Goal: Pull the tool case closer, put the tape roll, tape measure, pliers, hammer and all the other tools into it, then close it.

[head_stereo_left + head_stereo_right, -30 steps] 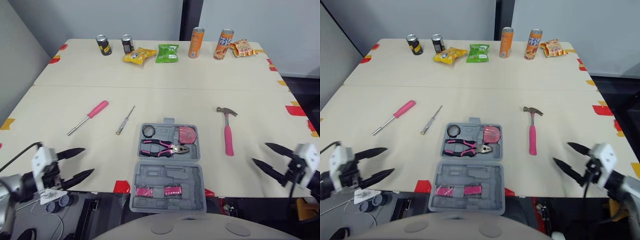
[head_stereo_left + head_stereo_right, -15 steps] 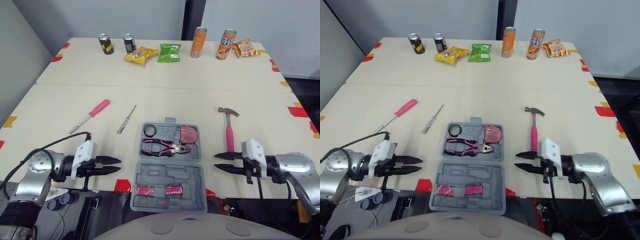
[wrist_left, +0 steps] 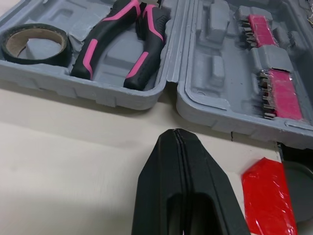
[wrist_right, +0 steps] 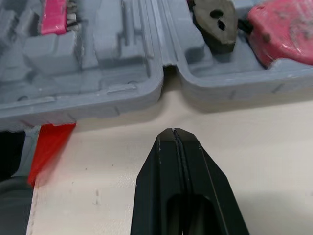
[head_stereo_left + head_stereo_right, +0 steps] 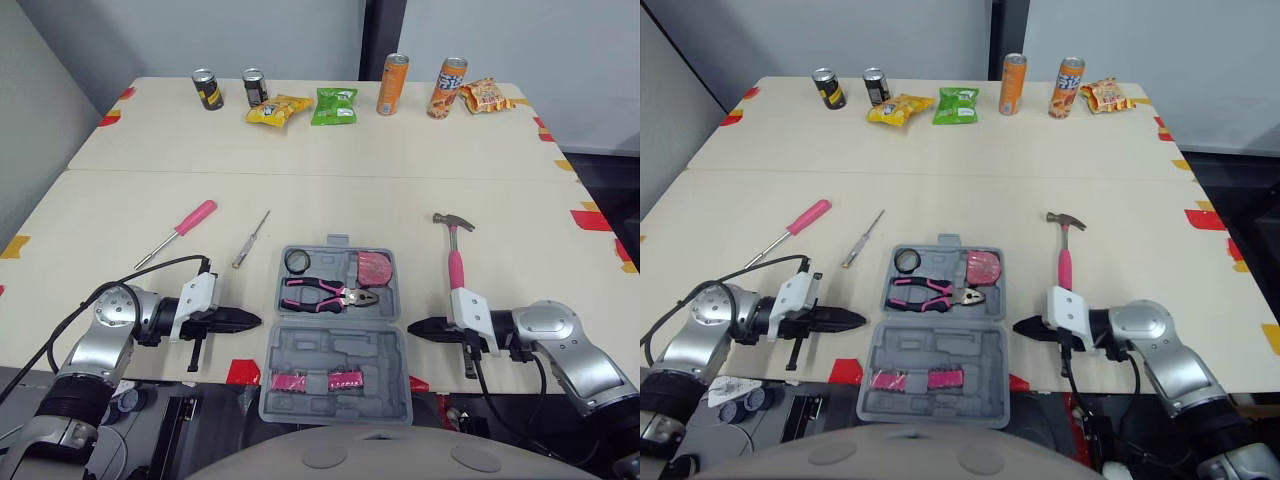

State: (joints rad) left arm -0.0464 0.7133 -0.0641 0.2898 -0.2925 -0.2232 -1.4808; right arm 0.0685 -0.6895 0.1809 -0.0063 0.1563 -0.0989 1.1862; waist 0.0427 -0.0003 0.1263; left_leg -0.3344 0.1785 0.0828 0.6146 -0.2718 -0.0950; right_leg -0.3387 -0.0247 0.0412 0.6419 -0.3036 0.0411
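The grey tool case [image 5: 335, 350] lies open at the table's front middle, its lid half hanging over the edge. Its far half holds a black tape roll [image 5: 298, 261], pink-and-black pliers [image 5: 325, 295] and a pink tape measure [image 5: 375, 268]. A pink-handled hammer [image 5: 457, 270] lies to its right; a pink screwdriver [image 5: 185, 226] and a slim screwdriver [image 5: 252, 239] lie to its left. My left gripper [image 5: 255, 320] is shut and empty, its tip just short of the case's left side at the hinge. My right gripper [image 5: 412, 327] is shut and empty, pointing at the hinge from the right.
Along the far edge stand two dark cans [image 5: 207, 89], two orange cans [image 5: 392, 85] and snack bags, yellow [image 5: 279, 109], green [image 5: 334, 105] and orange [image 5: 486, 95]. A red tape mark [image 5: 243, 372] sits on the front edge beside the case's lid.
Both grippers have shut and swung in from the table's front corners to either side of the case. The tools and the case have not moved.
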